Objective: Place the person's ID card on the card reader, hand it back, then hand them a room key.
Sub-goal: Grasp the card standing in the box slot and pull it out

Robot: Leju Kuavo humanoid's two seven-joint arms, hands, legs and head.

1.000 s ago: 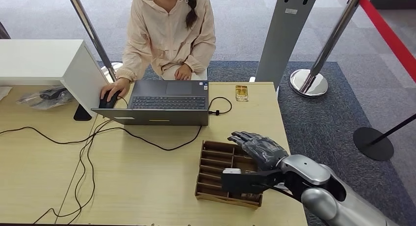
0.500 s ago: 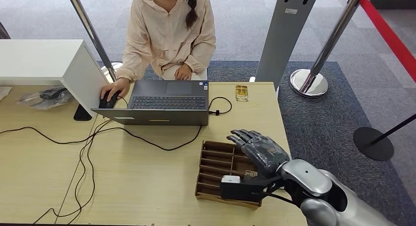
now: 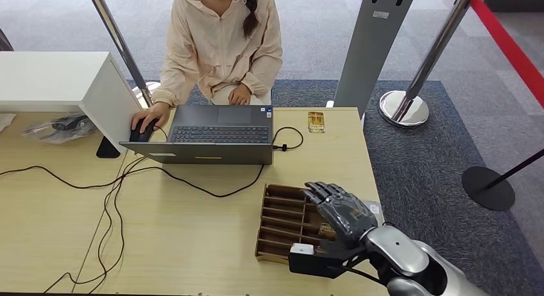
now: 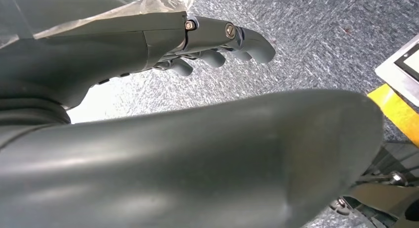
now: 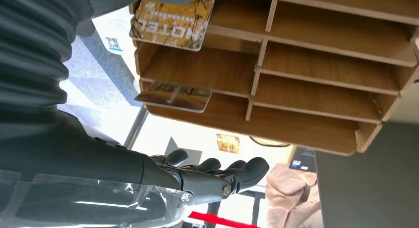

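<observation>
in the head view, the right hand (image 3: 338, 209) is hovering over the right side of a wooden rack (image 3: 282, 219), which is lying on the table (image 3: 192, 244) near its front right corner. the fingers are lying stretched and a little apart, pointing toward the far side, and they are holding nothing that i can see. a card (image 3: 315, 121) is lying flat on the table near the far edge, well apart from the hand, just beside the right end of the laptop (image 3: 215, 134). a person (image 3: 221, 42) in a light jacket is sitting behind the table, with one hand on a mouse (image 3: 140, 132). black cables (image 3: 115, 187) are running over the table on the left.

in the left wrist view, the left hand (image 4: 217, 45) is hanging over grey carpet (image 4: 306, 45). its fingers are lying close together and slightly bent, and nothing is between them.

in the right wrist view, the right hand's fingers (image 5: 232, 171) are reaching out beside the rack (image 5: 316, 89), gripping nothing. a key card (image 5: 170, 18) with the word hotel is sticking out of one compartment, and a second key card (image 5: 173, 96) is sticking out of the next compartment. the card on the table (image 5: 228, 143) is showing small beyond the rack. whether the thumb is touching a key card, i cannot tell.
</observation>
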